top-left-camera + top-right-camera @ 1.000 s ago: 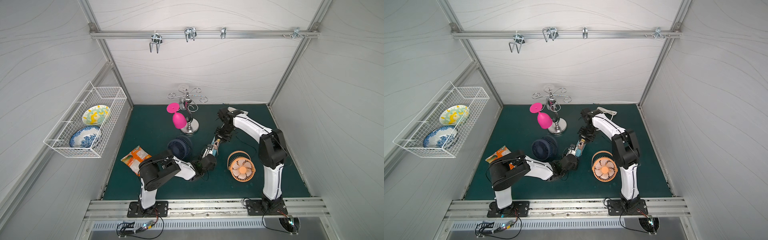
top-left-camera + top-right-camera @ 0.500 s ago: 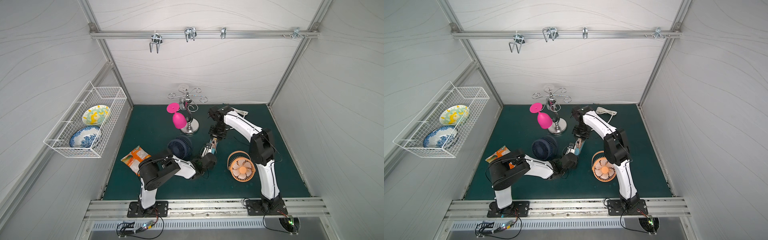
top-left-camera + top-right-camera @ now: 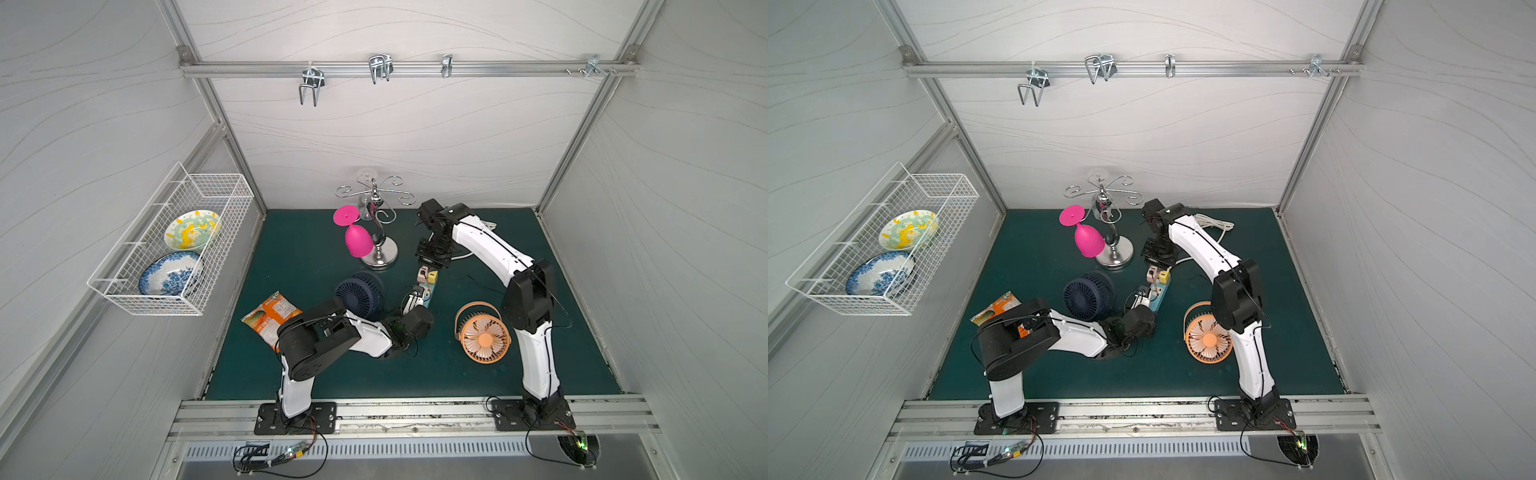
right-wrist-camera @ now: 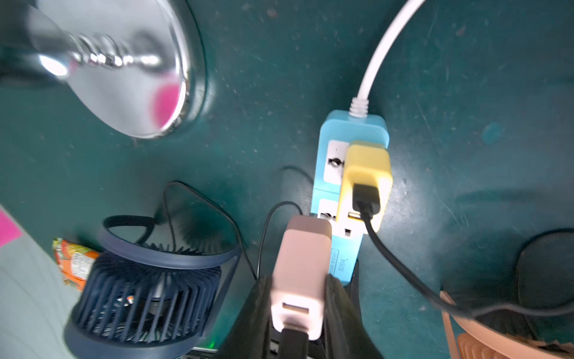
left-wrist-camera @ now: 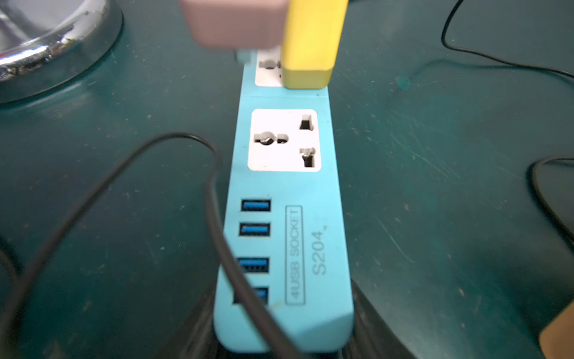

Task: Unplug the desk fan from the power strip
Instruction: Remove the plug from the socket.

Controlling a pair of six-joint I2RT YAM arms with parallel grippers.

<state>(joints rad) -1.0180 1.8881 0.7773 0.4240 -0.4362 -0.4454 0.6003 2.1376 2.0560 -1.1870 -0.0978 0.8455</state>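
We record the light-blue rectangular power strip (image 5: 326, 192) mid green mat (image 3: 291, 249), long axis roughly front-to-back, the left gripper (image 5: 284, 323) clenched on its USB end. The right gripper (image 4: 298, 281) grasps the pink plug adapter (image 4: 302, 245), unseated, beside a yellow cube adapter (image 4: 366, 164); the round navy-blue desk fan (image 3: 359, 291) stands adjacent.

I record white wave-grained walls (image 3: 415, 141), a hooked rail (image 3: 519, 68) across the upper frame — dark green mat (image 3: 299, 257) below.

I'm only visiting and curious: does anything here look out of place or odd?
The pink plug adapter is out of the power strip, pinched in the right gripper; one socket sits empty. A thin black cable lies across the strip's USB ports. The pink goblet hangs tilted, upside down, from the chrome rack.
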